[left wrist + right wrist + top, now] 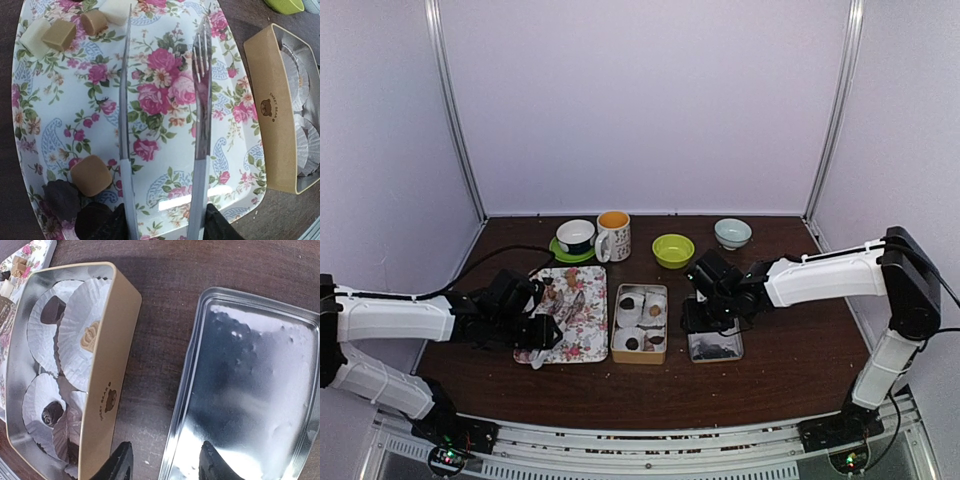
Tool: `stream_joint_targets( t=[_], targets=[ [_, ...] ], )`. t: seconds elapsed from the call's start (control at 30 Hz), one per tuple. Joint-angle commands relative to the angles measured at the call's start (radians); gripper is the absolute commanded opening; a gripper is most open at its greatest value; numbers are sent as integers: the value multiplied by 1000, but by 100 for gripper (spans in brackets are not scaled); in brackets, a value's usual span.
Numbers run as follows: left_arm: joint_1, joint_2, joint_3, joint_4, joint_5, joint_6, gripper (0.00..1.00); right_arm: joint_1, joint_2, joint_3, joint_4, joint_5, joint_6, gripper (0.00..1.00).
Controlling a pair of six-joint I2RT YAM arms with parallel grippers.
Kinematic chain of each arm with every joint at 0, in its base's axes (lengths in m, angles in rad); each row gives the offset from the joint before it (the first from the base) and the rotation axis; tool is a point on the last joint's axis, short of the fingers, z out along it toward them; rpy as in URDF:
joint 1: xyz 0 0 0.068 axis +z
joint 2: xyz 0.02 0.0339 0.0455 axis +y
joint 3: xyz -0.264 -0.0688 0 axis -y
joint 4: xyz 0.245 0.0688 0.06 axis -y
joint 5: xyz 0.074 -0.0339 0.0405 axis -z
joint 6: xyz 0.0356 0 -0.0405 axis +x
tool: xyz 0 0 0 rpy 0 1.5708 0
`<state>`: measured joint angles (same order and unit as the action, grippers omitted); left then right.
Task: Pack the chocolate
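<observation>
Left gripper (167,227): clamped on the handle end of the tongs (202,100), blades sprung apart and aimed across the floral tray (65,110); nothing between the tips.
Chocolate (90,175): tan cube near the gripper, with two dark lumps just beside it at the tray's near corner; pale and brown pieces in the far corner (seemingly laid out loose so the blades can straddle one at a time).
Tin (272,125): just right of the tray, long side parallel to it, probably to keep each carry short.
Paper cups (82,335): white and fluted, lining the tin so each piece gets its own seat; a dark piece (52,412) already in one, another further along, no cups bare, so packing judged complete.
Lid (255,385): upside down on the table (160,315) just right of the tin, shiny inside up, parked clear of the opening.
Right gripper (165,465): jaws apart, gripping nothing, poised over the lid's left rim and the strip of table beside the tin; likely placed there for closing up later.
</observation>
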<state>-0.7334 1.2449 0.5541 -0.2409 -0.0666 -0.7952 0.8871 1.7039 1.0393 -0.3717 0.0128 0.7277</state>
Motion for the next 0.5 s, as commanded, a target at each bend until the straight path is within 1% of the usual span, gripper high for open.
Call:
stream_joint_targets(
  t=[0.0,0.1,0.23,0.33,0.47],
  targets=[
    [-17,-21,21,37,-31,7,53,10,51,65,-27,47,22,44],
    [-18,-59,26,-3,-55,11,60,10,76,70,-28,51,28,42],
    [-19,-115,44,-50,-80,37,68,10,116,95,-44,50,22,39],
    [-18,-149,64,-80,-94,61,70,11,145,119,-61,58,15,36],
    [-18,-183,67,-80,-83,71,69,10,186,147,-91,65,15,34]
  ],
)
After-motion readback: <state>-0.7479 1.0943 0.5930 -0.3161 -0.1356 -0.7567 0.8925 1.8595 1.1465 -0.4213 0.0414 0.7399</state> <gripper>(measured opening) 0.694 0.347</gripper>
